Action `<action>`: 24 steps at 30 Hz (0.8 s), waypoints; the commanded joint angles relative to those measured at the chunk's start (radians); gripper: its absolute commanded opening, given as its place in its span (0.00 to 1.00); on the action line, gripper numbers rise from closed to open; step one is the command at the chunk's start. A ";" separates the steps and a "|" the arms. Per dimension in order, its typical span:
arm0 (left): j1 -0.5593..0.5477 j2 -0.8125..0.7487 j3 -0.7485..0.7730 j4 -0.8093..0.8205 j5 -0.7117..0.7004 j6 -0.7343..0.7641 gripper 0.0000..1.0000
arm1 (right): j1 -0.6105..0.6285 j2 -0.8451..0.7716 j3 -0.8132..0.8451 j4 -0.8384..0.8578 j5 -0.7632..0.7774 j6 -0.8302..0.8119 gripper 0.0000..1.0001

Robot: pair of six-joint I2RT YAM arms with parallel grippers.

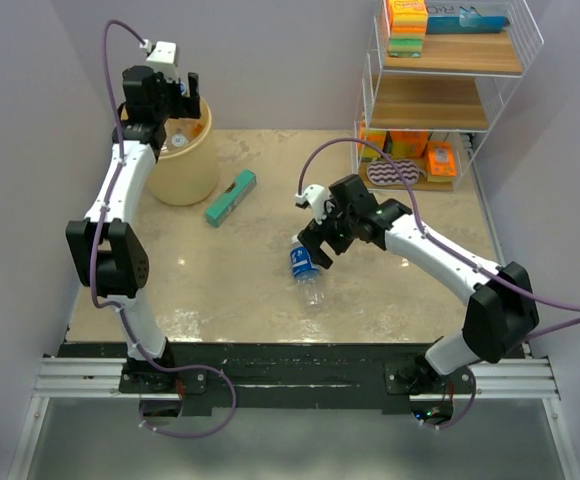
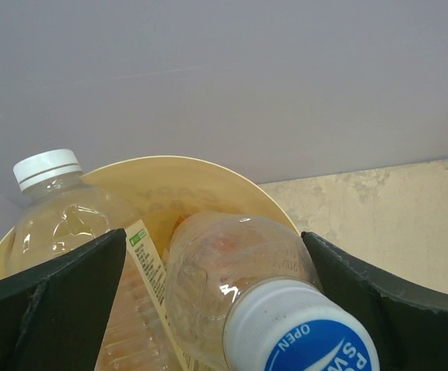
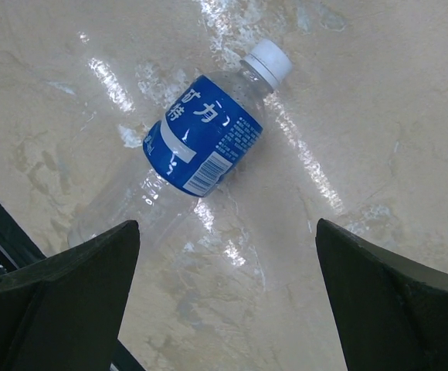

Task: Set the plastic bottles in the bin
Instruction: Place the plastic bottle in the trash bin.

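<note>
**Two spread pincers, one over the bin and one over a bottle on the desk**

The left pincer (image 2: 214, 236) is standing spread wide, and it is not pinching anything. Between its two dark fingers a clear bottle with a blue and white cap (image 2: 239, 286) is showing, with the cap pointing toward the wrist camera. This bottle is sitting very close to one finger, while on the other side a gap is staying free. Whether it is touching the near finger, I cannot tell. Beyond that gap, behind the other finger, a second clear bottle with a white cap (image 2: 62, 209) is leaning. Both bottles are lying inside the pale yellow bin (image 2: 208, 174), whose rim is curving just beyond the fingertips. In the top view this pincer is hanging directly above the bin.

The right pincer (image 3: 228, 224) is also spread wide and is holding nothing. Just beyond its fingertips, a blue-labelled bottle (image 3: 205, 143) is lying on its side on the desk (image 3: 378, 116), with its white cap pointing away from the pincer. The fingers are not touching it.

Farther out, between the two pincers, a teal box (image 1: 231, 197) is lying flat on the desk near the bin. Behind the right pincer, a white wire shelf rack (image 1: 450, 100) is standing.
</note>
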 commanded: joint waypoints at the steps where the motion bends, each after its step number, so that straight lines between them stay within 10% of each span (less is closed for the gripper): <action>1: 0.007 -0.018 0.064 0.003 -0.017 -0.002 0.99 | 0.021 0.009 -0.003 0.053 -0.001 0.025 0.99; 24: 0.007 -0.162 0.116 -0.121 0.040 0.011 0.99 | 0.109 0.162 -0.029 0.056 0.031 0.028 0.99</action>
